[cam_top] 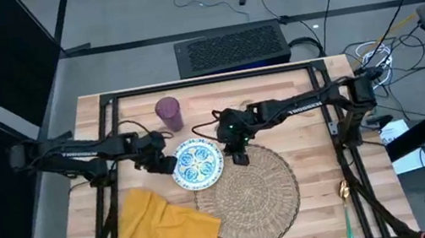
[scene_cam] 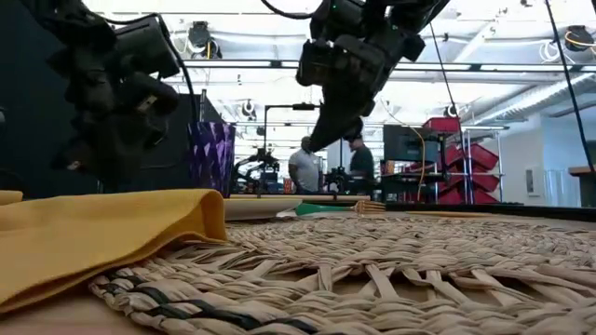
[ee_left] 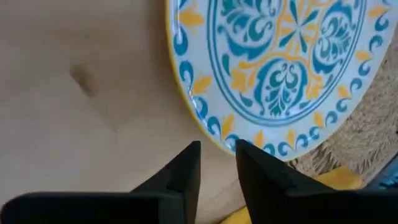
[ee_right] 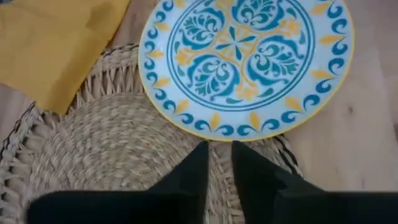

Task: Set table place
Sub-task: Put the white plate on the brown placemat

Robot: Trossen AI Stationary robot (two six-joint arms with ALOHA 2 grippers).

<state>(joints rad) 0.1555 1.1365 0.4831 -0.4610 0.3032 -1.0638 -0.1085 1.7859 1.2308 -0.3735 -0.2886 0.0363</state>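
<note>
Light butcher-block planks make the counter, and no writing on it can be read. On it, the round woven straw mat carries one edge of the patterned plate. Yellow cloth napkin overlaps the mat. Left tool and right tool flank the plate, fingers nearly closed, empty. Only the high view shows the teal-handled spoon; the faceted purple tumbler stands behind.

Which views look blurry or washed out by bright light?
Low view: the woven mat and yellow napkin nearest the lens are soft, and the ceiling lights glare white. Left wrist view: the plate is slightly blurred. High view: evenly lit.
</note>
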